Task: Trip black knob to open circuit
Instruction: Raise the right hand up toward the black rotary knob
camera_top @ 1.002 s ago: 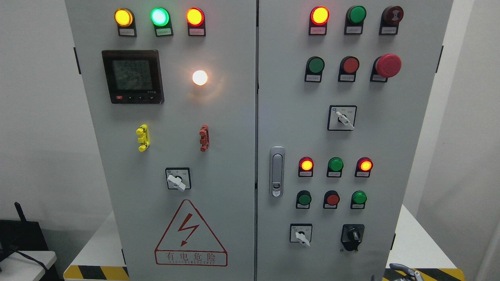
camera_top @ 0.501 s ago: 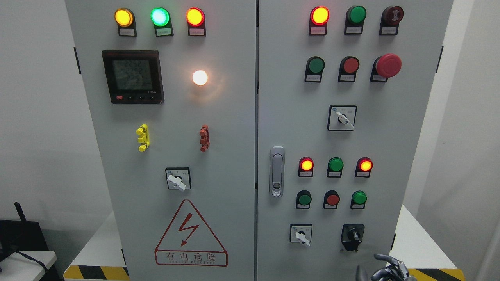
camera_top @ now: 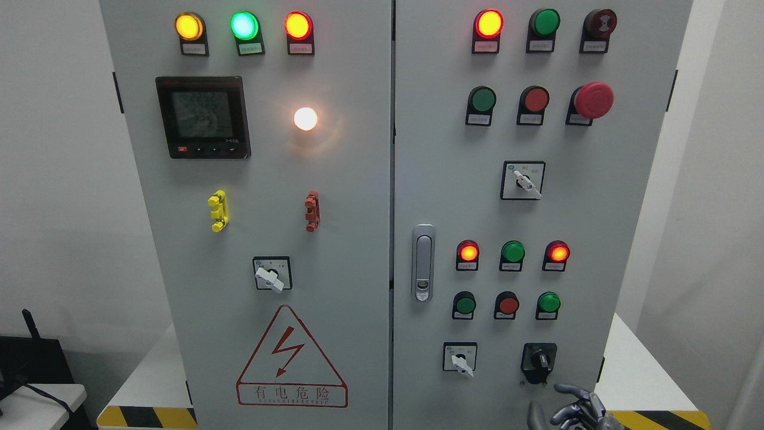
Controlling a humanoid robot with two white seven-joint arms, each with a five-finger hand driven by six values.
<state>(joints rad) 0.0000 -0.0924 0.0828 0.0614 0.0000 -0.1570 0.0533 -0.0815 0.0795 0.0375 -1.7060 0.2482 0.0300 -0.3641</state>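
Since half a second ago, we note the right hand (camera_top: pixel 570 412) has risen, fingers loosely spread, empty, just below the black knob (camera_top: pixel 540 359) at the cabinet's (camera_top: pixel 358 179) lower right. We judge it rigid; pinch its short central lever.

You see a pale grey cabinet (camera_top: pixel 358 179). The top-left lamps glow amber (camera_top: pixel 188 26), green (camera_top: pixel 244 25) and orange-red (camera_top: pixel 297 25); a white lamp (camera_top: pixel 305 119) is lit below. The meter (camera_top: pixel 202 117) is black with a grey screen. The warning triangle (camera_top: pixel 291 357) is red-outlined with a red bolt. The knob (camera_top: pixel 539 360) is black. The mushroom button (camera_top: pixel 593 100) is red. The floor edge (camera_top: pixel 146 417) has yellow-black stripes. The right hand (camera_top: pixel 573 409) is dark grey metal.
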